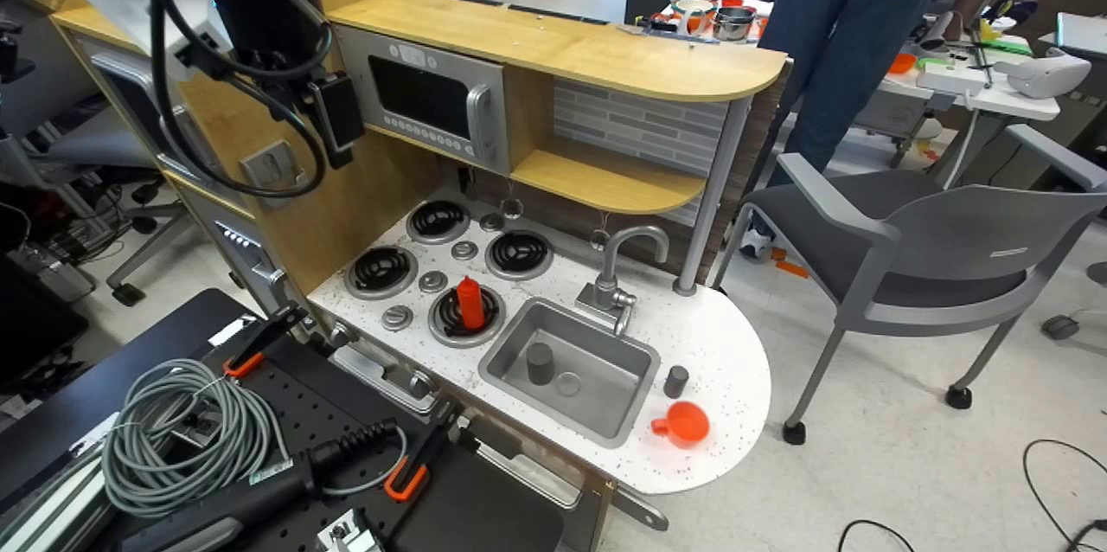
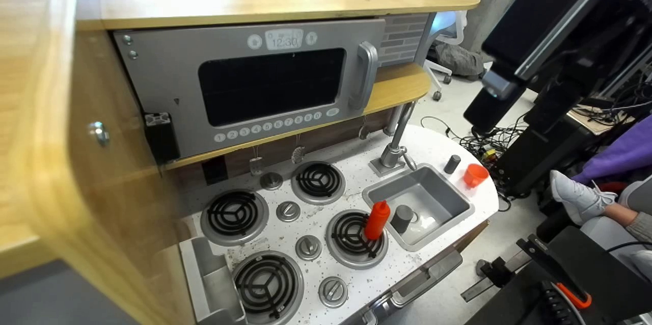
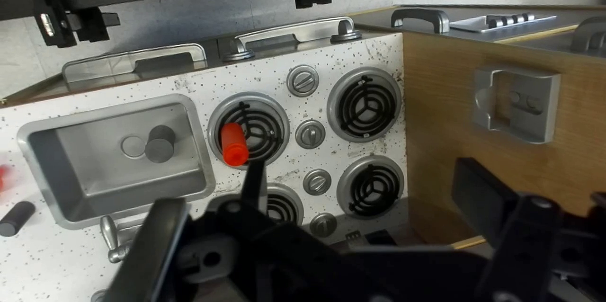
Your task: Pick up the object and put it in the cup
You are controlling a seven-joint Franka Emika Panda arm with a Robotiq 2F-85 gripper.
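The gripper [image 3: 360,169] is held well above the counter [image 1: 726,349]. The task is judged to stand at its beginning: no step can be counted as done, and approach, grasp, carry and release are all left. The destination, an orange-red cup [image 1: 687,425], is placed near the curved edge of the counter's rounded end; whether anything is contained in it cannot be discerned. Which item is meant by "the object" is not settled by the task sentence, and three candidates are noted. A grey cylinder [image 1: 676,381] is placed just beside the cup, on the side toward the rear edge, which is overhung by the microwave [image 2: 270,85]. A second grey cylinder [image 1: 540,363] is placed in the sink [image 1: 597,362], in the half toward the end bounded by the wooden panel [image 3: 440,117]. A red bottle [image 1: 470,303] is placed on the front burner [image 1: 444,320] next to the sink, near the counter's front edge. All three are seen upright in both exterior views, and none is gripped. By size, either cylinder is judged the likelier load for the cup. In the wrist view, the two fingers [image 3: 479,188] are spread wide apart, near their full travel as far as can be judged; nothing is seen clasped between them, and no contact with the counter or with any item on it is shown.
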